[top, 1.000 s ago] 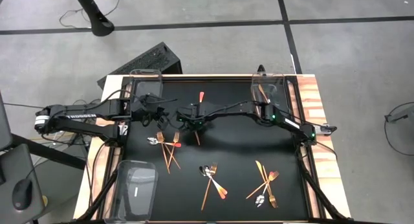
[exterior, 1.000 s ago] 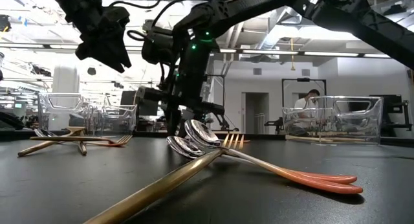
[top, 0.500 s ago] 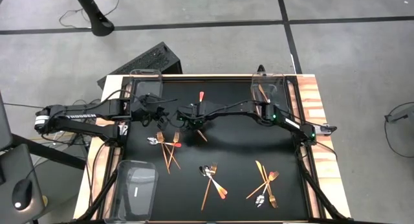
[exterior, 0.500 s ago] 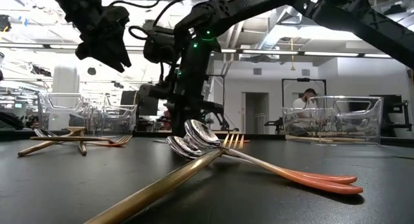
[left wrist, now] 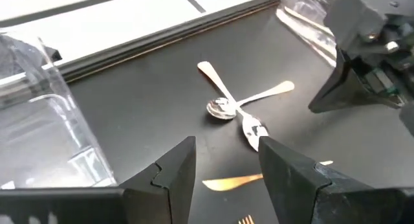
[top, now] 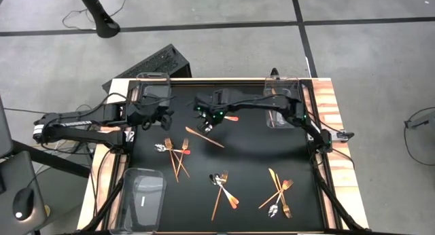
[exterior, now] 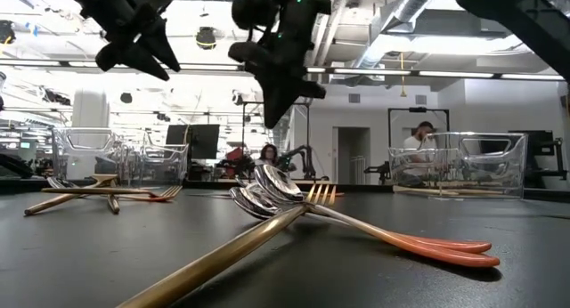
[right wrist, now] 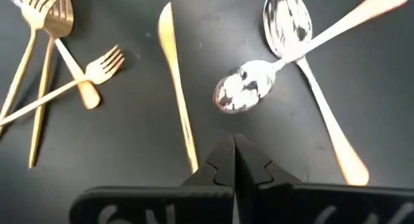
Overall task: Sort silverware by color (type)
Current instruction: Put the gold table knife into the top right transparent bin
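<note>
A slim copper knife lies flat and slanted on the black mat. Two silver spoons lie crossed beside it, one handle over the other. My right gripper hangs high above them, shut, with nothing between its fingers. My left gripper hovers open and empty over the mat's far left. More forks and spoons lie in small piles.
Clear plastic bins stand at the far left, far right and near left corners. The mat's raised rim runs along the far edge. A person sits in the room behind.
My right gripper has risen well above the mat and gone a little toward the far edge, uncovering one handle of the crossed spoons. The knife beneath it has turned about on the mat and now lies slanted in the open. My left gripper has risen slightly.
</note>
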